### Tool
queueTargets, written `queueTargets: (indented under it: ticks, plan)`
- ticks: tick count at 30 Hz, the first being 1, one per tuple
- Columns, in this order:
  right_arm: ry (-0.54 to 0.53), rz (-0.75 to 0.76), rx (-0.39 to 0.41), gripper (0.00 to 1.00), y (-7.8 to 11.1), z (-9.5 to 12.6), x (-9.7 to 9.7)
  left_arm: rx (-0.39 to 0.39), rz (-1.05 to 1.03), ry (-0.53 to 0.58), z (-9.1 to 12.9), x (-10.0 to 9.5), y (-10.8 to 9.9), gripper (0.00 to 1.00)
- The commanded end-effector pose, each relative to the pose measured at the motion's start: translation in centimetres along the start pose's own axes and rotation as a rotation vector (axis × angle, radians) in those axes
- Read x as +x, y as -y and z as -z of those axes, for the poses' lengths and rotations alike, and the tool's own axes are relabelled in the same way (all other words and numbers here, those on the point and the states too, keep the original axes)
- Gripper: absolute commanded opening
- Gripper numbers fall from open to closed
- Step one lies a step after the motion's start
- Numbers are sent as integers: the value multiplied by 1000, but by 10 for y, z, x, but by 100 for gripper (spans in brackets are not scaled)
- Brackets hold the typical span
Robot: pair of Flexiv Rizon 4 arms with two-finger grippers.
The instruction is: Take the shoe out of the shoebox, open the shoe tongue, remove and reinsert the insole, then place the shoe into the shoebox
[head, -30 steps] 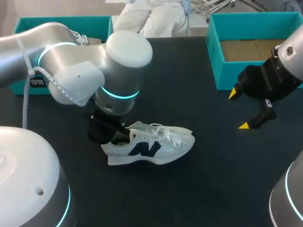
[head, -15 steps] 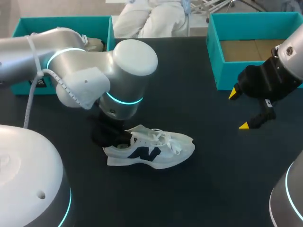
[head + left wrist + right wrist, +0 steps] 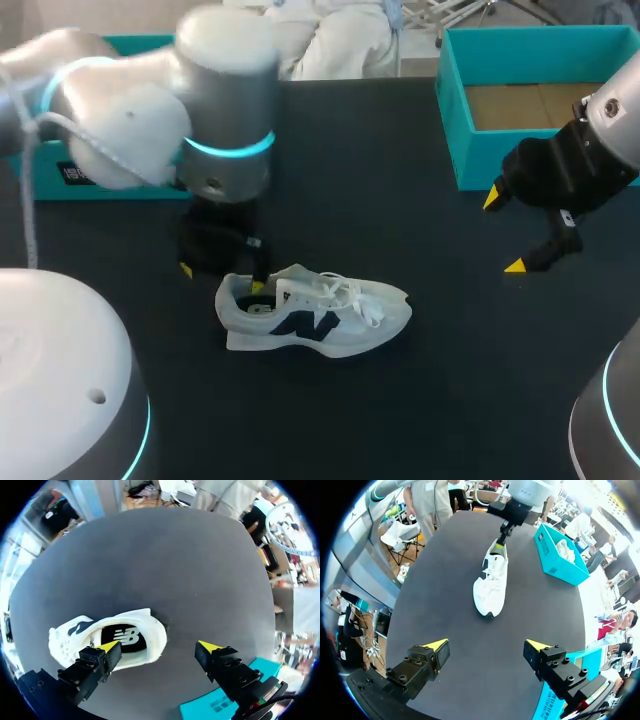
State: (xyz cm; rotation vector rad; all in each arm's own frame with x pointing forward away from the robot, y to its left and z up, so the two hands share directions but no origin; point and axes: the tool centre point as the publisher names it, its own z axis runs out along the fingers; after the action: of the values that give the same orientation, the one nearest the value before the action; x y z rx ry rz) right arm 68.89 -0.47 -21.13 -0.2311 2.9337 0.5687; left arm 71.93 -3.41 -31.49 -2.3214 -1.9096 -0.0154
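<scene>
A white shoe (image 3: pixel 315 315) with a dark side logo lies on its sole on the black table, heel toward my left arm. My left gripper (image 3: pixel 221 278) hangs open just above the heel, one fingertip over the shoe's opening and the other outside it. In the left wrist view the shoe (image 3: pixel 107 640) shows its dark insole (image 3: pixel 125 639) lying inside, and the left gripper (image 3: pixel 159 646) holds nothing. My right gripper (image 3: pixel 503 233) stands open at the right, well clear of the shoe. In its own view the right gripper (image 3: pixel 487 645) is empty, with the shoe (image 3: pixel 492 582) far ahead.
A teal shoebox (image 3: pixel 470 120) with a bare brown bottom stands at the back right. Another teal box (image 3: pixel 40 185) sits at the back left behind my left arm; the right wrist view shows this box (image 3: pixel 560 555) with a white shoe in it.
My left gripper has opened wide and risen from the shoe's heel opening. The shoe stays put. The right arm has not moved.
</scene>
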Motion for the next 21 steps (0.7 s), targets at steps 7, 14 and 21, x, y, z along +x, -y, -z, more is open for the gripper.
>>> queueTargets:
  ticks: [7, 14, 21]
  plan:
    - [0, -1, 2, 100, -1, -1, 0, 34, 297, 396, 18, 45, 31, 100]
    - [0, -1, 2, 100, -1, -1, 0, 34, 297, 396, 18, 45, 31, 100]
    - [0, -1, 2, 100, -1, -1, 0, 320, 620, 483, 16, 66, 28, 100]
